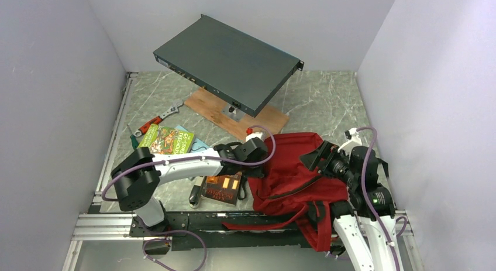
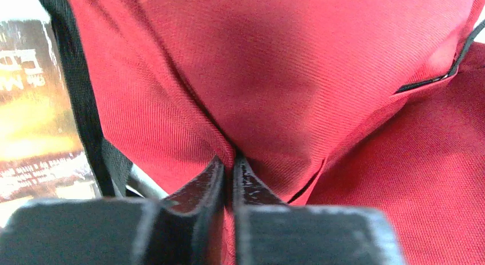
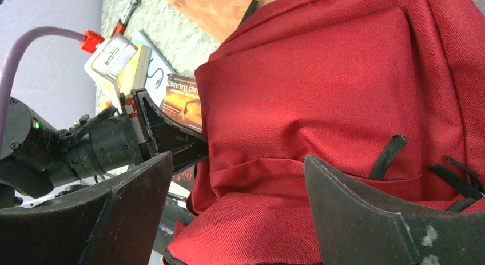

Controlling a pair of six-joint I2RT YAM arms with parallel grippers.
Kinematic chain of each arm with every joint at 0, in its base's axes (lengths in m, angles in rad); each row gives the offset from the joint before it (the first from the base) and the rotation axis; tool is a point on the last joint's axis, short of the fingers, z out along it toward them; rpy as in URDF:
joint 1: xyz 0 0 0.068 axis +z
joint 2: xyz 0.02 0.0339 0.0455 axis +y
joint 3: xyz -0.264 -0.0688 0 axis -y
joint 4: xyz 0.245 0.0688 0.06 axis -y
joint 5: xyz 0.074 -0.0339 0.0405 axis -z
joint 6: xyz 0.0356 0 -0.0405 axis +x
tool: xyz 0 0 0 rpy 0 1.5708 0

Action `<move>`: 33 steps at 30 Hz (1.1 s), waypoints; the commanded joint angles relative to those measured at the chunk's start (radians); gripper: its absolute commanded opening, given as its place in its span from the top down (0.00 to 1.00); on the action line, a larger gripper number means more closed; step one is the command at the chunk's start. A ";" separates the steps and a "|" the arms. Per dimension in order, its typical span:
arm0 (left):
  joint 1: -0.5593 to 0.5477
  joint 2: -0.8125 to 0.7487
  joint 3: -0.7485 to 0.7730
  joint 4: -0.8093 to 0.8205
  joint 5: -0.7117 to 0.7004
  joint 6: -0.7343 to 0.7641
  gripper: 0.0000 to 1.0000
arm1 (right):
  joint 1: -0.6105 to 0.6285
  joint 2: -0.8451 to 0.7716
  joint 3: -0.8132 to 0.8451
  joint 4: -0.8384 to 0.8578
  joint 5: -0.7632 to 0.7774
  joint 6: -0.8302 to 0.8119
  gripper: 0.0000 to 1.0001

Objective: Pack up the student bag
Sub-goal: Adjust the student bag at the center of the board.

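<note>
My left pincer [image 2: 231, 162] is clamping a fold of the limp red bag [image 2: 320, 76] by the worktop's [image 1: 327, 101] near right corner. My right pincer [image 3: 234, 162] is gaping, empty. Seams are probably offering firmer holds.

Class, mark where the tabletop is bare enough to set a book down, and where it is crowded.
Free: the far right tabletop between the wooden board, the right wall and the student bag; the far left corner behind the red-handled tool. Crowded: near left, with books and the left arm.
</note>
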State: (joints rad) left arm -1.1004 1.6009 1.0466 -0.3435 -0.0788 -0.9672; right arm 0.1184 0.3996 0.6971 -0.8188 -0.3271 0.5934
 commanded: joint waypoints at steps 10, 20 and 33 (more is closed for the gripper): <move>-0.007 -0.004 0.368 0.173 -0.298 0.487 1.00 | -0.001 -0.096 -0.127 0.147 -0.041 0.175 0.25; 0.019 0.159 0.601 0.157 -0.130 0.600 1.00 | 0.000 -0.113 -0.038 0.037 -0.056 0.011 0.29; 0.092 0.244 0.843 -0.167 -0.051 0.577 0.21 | 0.003 -0.050 -0.378 0.447 -0.196 0.210 0.42</move>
State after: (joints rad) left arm -1.0195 1.9884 1.9617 -0.4770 -0.1749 -0.4023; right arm 0.1184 0.2798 0.4049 -0.5945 -0.4580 0.7250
